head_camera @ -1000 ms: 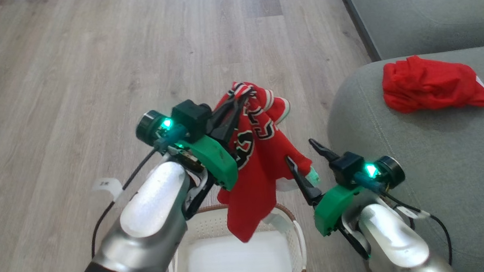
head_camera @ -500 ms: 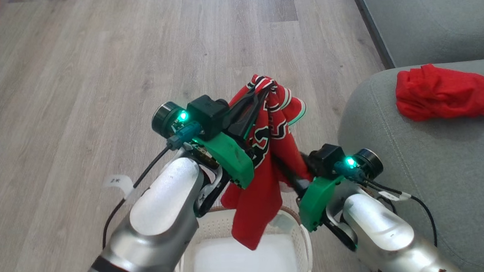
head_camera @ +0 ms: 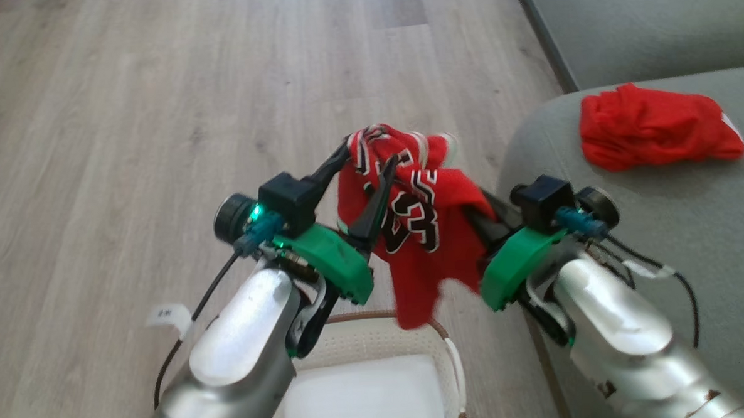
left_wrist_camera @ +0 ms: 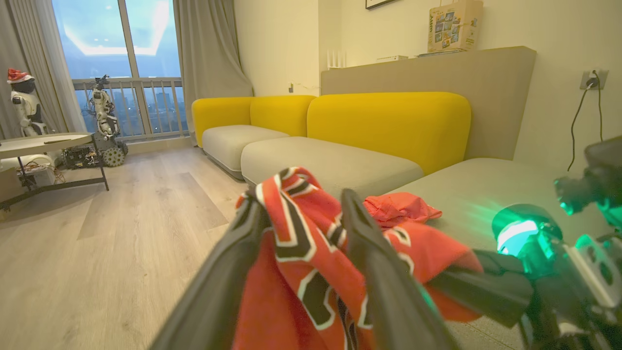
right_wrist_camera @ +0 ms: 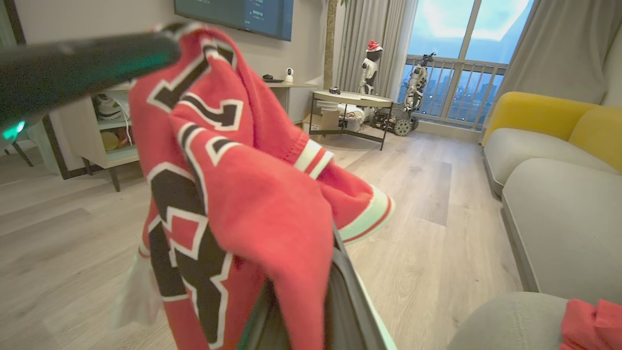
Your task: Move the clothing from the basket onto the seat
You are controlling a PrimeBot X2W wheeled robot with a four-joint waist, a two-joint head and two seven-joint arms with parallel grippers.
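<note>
A pale wood-plank floor covers the left and far part of the head view, and a grey-green sofa runs along the right.

The red jersey, its black-and-white 23 facing up, hangs in the air between the two hands, just left of the rounded edge of the seat. The left hand has its two dark fingers spread apart. The jersey's striped upper end is draped over and between them, not pinched. The right hand is closed on the jersey's right side. In the right wrist view its fingers stand close together with red cloth caught between them. A loose tail of the jersey hangs down over the far rim of the basket; whether it touches the rim I cannot tell.

The red shorts lie crumpled on the seat, far and to the right, well apart from both hands. The basket stands on the floor at the near edge, between the two silver forearms and just left of the seat. A flat white pad lies in its bottom.

Farther out, the left wrist view shows more sofa cushions with yellow backs along a cream wall. It also shows a tall window with a railing and curtains. The right wrist view shows a round low table before that window and a dark screen on the left wall.
</note>
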